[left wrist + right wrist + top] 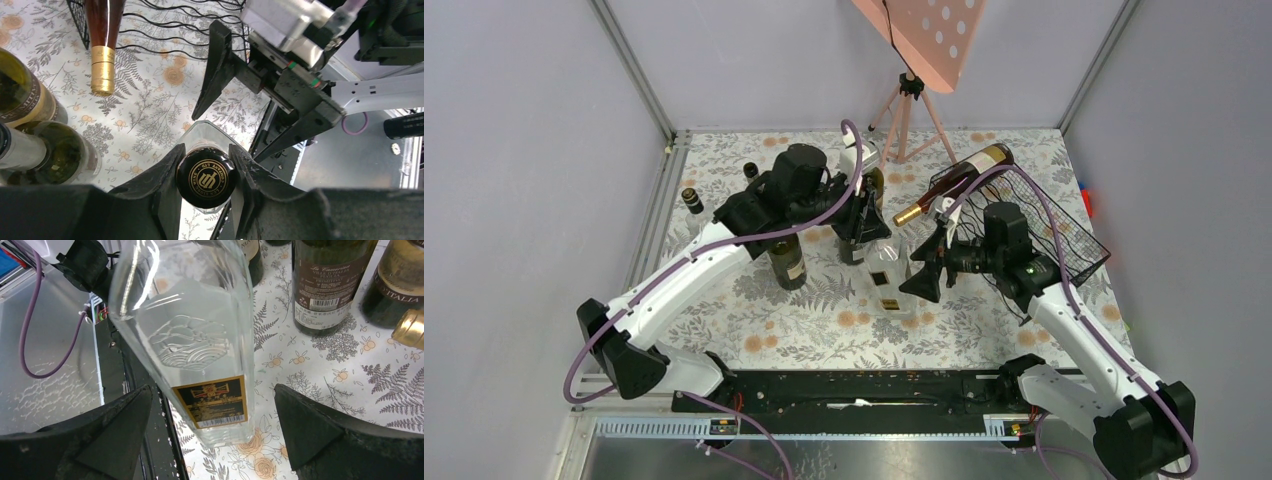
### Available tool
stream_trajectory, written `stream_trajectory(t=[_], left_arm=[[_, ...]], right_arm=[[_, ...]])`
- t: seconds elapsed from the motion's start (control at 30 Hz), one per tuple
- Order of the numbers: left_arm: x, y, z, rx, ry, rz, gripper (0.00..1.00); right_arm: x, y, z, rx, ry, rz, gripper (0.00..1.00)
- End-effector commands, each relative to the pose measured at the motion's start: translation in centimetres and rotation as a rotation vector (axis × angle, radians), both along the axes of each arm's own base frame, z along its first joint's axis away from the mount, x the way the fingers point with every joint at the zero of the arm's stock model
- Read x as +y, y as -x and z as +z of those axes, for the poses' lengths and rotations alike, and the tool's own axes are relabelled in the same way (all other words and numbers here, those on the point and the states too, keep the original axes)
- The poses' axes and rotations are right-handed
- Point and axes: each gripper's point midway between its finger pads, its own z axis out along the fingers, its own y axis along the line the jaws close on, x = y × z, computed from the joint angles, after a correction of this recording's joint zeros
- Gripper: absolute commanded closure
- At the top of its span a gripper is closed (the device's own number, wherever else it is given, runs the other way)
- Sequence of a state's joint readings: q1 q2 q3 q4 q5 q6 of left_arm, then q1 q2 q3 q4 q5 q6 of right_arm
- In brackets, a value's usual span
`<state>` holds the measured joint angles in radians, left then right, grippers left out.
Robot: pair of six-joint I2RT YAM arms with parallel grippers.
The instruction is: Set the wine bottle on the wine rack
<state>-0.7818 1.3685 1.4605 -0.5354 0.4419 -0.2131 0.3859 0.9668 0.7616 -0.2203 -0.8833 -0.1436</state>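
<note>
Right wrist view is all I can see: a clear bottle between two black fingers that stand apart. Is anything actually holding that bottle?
Observer: Yes. The left gripper is shut on the black cap of the clear bottle, gripping it from above.
Operator: Is any bottle already stored away?
Observer: One. A dark bottle with a gold foil neck lies on the black wire wine rack, at the far right of the table.
</note>
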Motion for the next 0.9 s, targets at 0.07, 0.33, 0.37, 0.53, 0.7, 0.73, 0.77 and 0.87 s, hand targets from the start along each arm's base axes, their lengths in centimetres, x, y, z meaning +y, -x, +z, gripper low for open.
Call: stream_trajectory(t=[0.07,0.33,0.37,0.53,0.7,0.73,0.77,0.87], left_arm=[[-1.7,0.7,9.3,-0.106,0.277,-0.076,1.0],[-1.6,-0.4,10.3,-0.024,0.357,-0.065,1.0],[-1.6,-0.5,10.2,-0.01,0.362,-0.063,1.0],[-1.6,-1.2,10.3,0.056,0.408,-0.059,1.0],[-1.4,-2.0,10.2,0.101,0.439,-0.044,1.0],[-1.4,-2.1,10.1,0.109,0.441,-0.042,1.0],[-1.3,-2.2,10.0,0.114,0.444,-0.04,1.0],[-1.1,-2.5,10.0,0.123,0.453,-0.034,1.0]], right_arm=[[0.8,-0.1,0.1,-0.034,-0.038,0.036,0.0],[0.8,0.2,-0.6,-0.02,-0.039,0.045,0.0],[0.8,0.3,-0.6,-0.02,-0.04,0.047,0.01],[0.8,0.2,-0.9,-0.02,-0.037,0.044,0.0],[0.7,0.3,-0.9,-0.022,-0.038,0.044,0.0],[0.7,0.3,-0.8,-0.024,-0.038,0.045,0.0],[0.7,0.3,-0.8,-0.024,-0.039,0.047,0.01],[0.7,0.3,-0.9,-0.024,-0.035,0.045,0.02]])
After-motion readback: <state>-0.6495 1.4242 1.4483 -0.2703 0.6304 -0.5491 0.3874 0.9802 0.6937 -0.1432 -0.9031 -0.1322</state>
